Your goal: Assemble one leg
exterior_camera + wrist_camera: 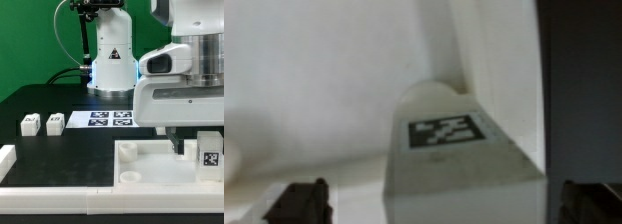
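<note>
The gripper (441,205) stands wide apart, released, its dark fingertips (299,203) showing to either side of a leg (446,135) with nothing clenched between them. That leg, tag facing the wrist camera, sits below the gripper on the tray (140,165); in the exterior view it (208,152) stands at the tray's right edge, though whether it is seated in a corner socket is hard to tell. It looks like light, stiff plastic with smooth flat sides, probably a little slippery, so a square pinch across two opposite flat faces, low on the body, should hold best. Two more legs (30,124) (54,123) rest on the table (60,150) near the marker board (105,120).
</note>
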### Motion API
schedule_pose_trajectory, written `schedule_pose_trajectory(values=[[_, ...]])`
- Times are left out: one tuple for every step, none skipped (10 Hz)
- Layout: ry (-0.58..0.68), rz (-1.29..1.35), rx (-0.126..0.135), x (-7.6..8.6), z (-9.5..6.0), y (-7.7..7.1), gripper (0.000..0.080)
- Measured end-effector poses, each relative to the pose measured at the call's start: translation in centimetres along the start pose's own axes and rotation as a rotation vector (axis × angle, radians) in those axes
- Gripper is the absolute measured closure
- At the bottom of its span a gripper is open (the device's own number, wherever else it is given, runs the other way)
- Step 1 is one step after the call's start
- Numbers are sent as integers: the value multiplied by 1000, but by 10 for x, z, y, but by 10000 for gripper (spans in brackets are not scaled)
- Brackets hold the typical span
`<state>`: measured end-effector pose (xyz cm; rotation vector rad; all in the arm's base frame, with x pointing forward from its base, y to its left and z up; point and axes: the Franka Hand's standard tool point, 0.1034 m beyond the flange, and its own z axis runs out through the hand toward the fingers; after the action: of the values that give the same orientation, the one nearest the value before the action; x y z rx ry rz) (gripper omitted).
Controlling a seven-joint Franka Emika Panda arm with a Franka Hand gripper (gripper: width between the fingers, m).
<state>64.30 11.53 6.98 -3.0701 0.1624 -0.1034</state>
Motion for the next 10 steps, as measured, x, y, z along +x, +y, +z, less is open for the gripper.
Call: schedule_pose_trajectory(values=[[-2,77,8,-1,1,-1,150],[-2,67,7,-1,1,-1,282],[-3,108,11,-1,1,-1,282],[-5,225,14,-1,1,-2,419],[-7,318,10,-1,2,1,505],[-9,404,9,-1,2,1,505],[-14,627,4,-1,1,2,505],[-20,815,10,-1,1,3,505],[-32,993,17,-2,2,4,505],[-56,1193,28,-3,2,5,506]])
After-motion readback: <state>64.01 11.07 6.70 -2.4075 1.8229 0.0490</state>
